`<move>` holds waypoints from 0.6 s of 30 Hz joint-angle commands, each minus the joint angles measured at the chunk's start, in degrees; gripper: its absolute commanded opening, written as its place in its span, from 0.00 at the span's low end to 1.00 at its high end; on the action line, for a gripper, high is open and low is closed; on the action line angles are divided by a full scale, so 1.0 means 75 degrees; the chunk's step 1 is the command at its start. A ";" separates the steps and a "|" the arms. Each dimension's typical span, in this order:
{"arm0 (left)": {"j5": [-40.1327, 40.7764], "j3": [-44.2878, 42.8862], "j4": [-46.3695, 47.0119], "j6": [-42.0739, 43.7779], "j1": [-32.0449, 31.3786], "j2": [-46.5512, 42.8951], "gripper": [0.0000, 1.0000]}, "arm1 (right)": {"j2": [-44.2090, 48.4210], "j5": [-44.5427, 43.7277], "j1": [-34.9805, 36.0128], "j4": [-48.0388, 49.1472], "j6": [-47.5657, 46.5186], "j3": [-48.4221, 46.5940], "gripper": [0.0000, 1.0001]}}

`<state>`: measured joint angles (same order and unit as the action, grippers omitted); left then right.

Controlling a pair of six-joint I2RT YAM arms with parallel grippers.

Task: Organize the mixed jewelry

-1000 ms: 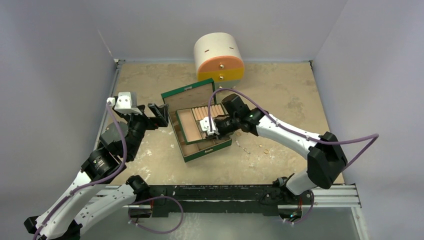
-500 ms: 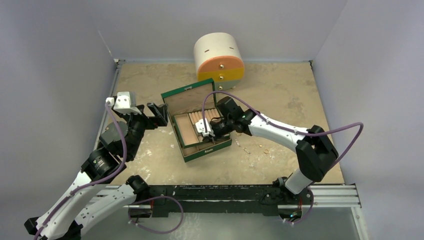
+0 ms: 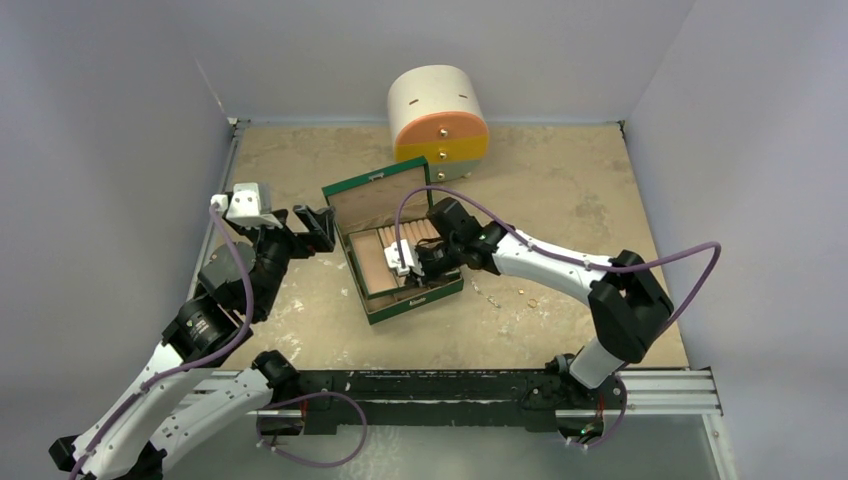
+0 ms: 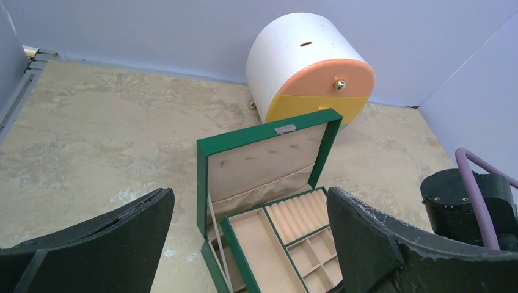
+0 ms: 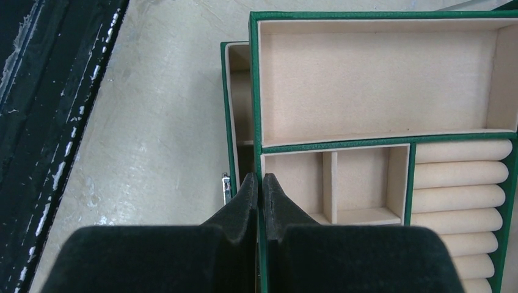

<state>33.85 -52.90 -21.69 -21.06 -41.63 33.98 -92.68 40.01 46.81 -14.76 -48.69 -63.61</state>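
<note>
The green box (image 3: pixel 372 187) stands open at mid-table, lid up; it also shows in the left wrist view (image 4: pixel 262 155). Its tan divided tray (image 3: pixel 370 265) is held over it, shifted off the base (image 5: pixel 237 122). My right gripper (image 3: pixel 408 262) is shut on the tray's green side wall (image 5: pixel 260 183), one finger on each side. The tray's compartments (image 5: pixel 379 91) look empty. A few tiny gold pieces (image 3: pixel 531 302) and a thin chain (image 3: pixel 490 296) lie on the table to the right of the box. My left gripper (image 3: pixel 312 228) is open and empty, left of the box (image 4: pixel 249 195).
A white round drawer unit (image 3: pixel 437 115) with an orange and yellow front stands at the back behind the box, also in the left wrist view (image 4: pixel 308 67). Grey walls enclose the table on three sides. A black rail (image 3: pixel 450 385) runs along the near edge.
My right arm has lowered slightly, its gripper holding the tray wall; the tray has shifted a little with it. The left arm has not moved.
</note>
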 commanded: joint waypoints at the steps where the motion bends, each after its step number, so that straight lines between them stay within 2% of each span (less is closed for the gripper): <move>1: -0.0119 -0.0022 0.0297 -0.0122 0.0076 -0.0021 0.96 | 0.0001 -0.0316 0.0152 -0.0011 0.0251 -0.0038 0.00; 18: -0.0197 -0.0004 0.0317 -0.0157 0.0154 -0.0011 0.96 | -0.0470 -0.0861 0.0398 -0.0743 0.0234 -0.0416 0.01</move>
<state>33.15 -52.88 -21.67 -21.56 -40.91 34.00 -96.33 35.22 49.56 -16.12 -47.55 -64.18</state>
